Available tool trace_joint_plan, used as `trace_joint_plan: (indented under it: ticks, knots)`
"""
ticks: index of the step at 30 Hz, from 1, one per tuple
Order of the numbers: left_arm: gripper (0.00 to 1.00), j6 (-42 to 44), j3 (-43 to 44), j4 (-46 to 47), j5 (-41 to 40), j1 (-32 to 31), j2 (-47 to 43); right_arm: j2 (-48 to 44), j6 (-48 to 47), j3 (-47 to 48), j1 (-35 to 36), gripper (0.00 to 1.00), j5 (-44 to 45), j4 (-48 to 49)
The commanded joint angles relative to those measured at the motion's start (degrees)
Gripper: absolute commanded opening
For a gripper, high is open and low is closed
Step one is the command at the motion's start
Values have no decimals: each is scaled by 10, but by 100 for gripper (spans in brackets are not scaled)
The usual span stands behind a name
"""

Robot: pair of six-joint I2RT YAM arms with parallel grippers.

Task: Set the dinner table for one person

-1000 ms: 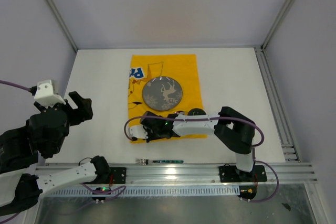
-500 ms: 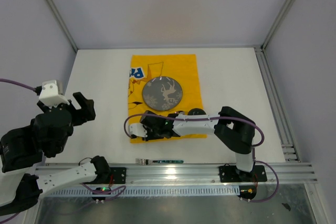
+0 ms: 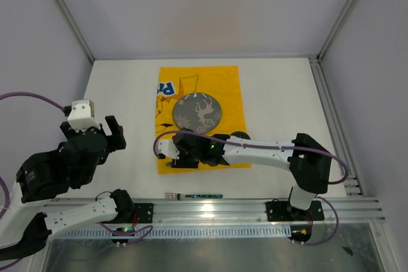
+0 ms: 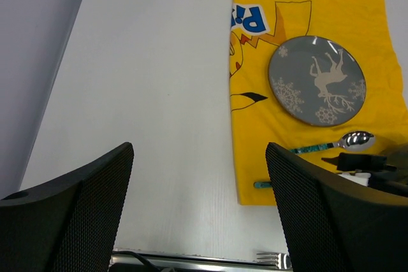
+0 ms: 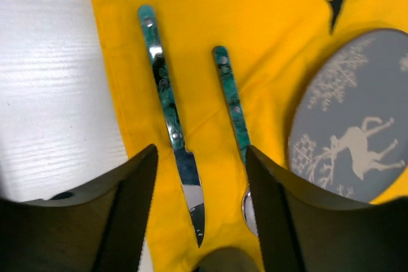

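Note:
A yellow cartoon-printed cloth (image 3: 226, 93) lies on the white dinner table (image 3: 280, 106) with a grey deer-patterned plate (image 3: 197, 114) on it. In the right wrist view, a green-handled knife (image 5: 167, 116) and a green-handled spoon (image 5: 228, 97) lie side by side on the cloth (image 5: 274, 42), left of the plate (image 5: 357, 138). My right gripper (image 5: 201, 211) is open just above them, with the knife blade lying on the cloth below its fingers. The left gripper (image 4: 201, 214) hangs open and empty over bare table left of the cloth (image 4: 306, 30).
A fork (image 3: 191, 194) lies at the table's front edge beside the metal rail (image 3: 255, 208); its tines (image 4: 274, 259) show in the left wrist view. Frame posts and grey walls enclose the table on the left, right and back.
My right gripper has opened, leaving the knife on the cloth, and its arm has stretched out. The left arm has swung rightward, closer to the cloth.

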Motion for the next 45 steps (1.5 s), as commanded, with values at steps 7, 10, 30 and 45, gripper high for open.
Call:
trace_joint_plan:
  ticks: [7, 10, 30, 45]
  knots:
    - [88, -20, -33, 29, 14, 1, 8, -90, 175, 55, 9, 99, 108, -86]
    - [88, -23, -44, 30, 28, 1, 19, -89, 208, 80, 11, 100, 164, -150]
    - [90, -97, -70, 43, 103, 1, 110, -304, 274, 17, -2, 99, -12, -254]
    - [93, -60, 5, 20, 36, 1, 124, -211, 271, -133, 159, 91, -15, -160]
